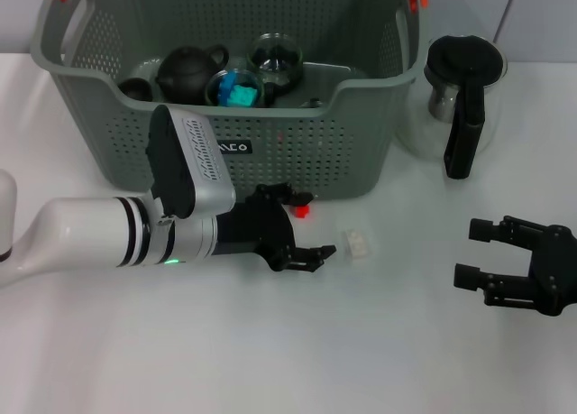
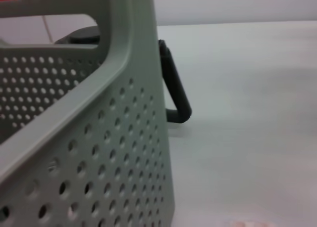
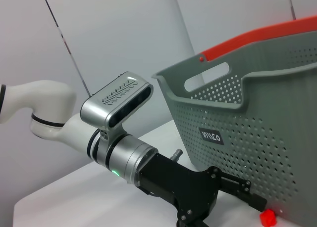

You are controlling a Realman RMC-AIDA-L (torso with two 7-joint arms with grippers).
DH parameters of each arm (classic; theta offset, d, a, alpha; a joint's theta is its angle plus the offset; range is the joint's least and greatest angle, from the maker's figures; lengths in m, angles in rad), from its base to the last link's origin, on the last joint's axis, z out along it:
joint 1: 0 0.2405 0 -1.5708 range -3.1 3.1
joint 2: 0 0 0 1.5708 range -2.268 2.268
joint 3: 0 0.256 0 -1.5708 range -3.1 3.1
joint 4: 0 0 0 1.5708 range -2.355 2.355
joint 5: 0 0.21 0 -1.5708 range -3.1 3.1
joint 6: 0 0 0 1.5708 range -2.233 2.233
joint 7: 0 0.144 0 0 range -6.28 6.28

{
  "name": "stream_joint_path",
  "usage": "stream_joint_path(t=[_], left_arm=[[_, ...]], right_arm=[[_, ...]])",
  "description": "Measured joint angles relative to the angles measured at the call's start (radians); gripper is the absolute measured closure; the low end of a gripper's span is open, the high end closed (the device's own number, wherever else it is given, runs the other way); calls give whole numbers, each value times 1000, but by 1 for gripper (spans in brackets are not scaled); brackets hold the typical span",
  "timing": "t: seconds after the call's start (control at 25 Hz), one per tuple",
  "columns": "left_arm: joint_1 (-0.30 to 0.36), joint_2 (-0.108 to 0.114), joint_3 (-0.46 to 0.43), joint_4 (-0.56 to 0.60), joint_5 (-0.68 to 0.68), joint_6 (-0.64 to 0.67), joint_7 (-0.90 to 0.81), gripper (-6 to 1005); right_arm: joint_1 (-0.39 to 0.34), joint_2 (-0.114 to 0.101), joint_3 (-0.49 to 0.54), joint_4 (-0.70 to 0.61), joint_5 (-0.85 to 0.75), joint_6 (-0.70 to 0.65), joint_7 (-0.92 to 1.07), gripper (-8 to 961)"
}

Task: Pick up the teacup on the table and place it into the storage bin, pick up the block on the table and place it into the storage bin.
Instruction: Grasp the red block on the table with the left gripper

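Note:
The grey perforated storage bin (image 1: 297, 152) stands at the back of the white table. Inside it are a dark teapot (image 1: 189, 71), a glass teacup (image 1: 273, 58) and a second glass cup holding a teal block (image 1: 242, 96). A small red block (image 1: 302, 210) lies on the table just in front of the bin wall; the right wrist view shows it too (image 3: 268, 217). My left gripper (image 1: 315, 225) is open and low over the table, its far finger right beside the red block. At the right, my right gripper (image 1: 471, 252) is open and holds nothing.
A small clear whitish piece (image 1: 356, 244) lies on the table right of the left gripper. A glass pitcher with a black handle (image 1: 460, 116) stands right of the bin. The left wrist view shows the bin wall (image 2: 99, 153) very close and that handle (image 2: 173, 88).

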Motion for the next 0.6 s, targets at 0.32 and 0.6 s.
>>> stream_joint_path(t=[0.32, 0.6], left_arm=[[-15, 0, 31, 22, -2, -39, -4, 156], [-19, 0, 36, 27, -4, -42, -6, 157]], right_arm=[[4, 0, 0, 0, 0, 2, 0, 42], [-1, 1, 0, 1, 0, 2, 0, 41]])
